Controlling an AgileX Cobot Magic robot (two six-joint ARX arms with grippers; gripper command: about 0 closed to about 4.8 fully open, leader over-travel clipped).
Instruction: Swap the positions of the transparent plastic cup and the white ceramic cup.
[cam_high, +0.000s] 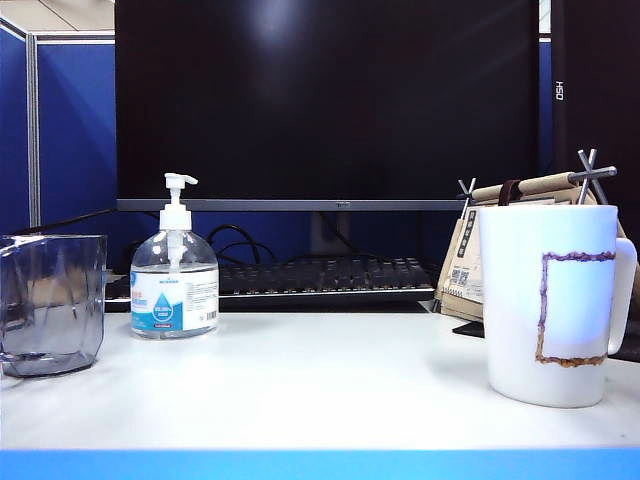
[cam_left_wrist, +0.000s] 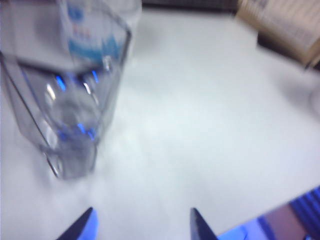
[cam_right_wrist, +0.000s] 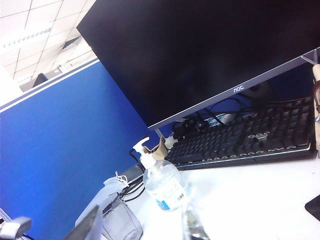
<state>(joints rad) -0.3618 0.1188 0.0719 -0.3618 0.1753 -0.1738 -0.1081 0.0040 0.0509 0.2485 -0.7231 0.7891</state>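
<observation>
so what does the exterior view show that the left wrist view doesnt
Of the two, only the exterior view clearly shows the white ceramic cup at the right, the monitor and the keyboard. Only the left wrist view shows the left claw, its jaws apart over the bare table with nothing between them, short of the cup. Both show the transparent plastic cup and the pump bottle behind it.

White counter, blue front edge. Transparent plastic cup at far left, pump bottle just right of it, black keyboard behind, white ceramic cup at right.
</observation>
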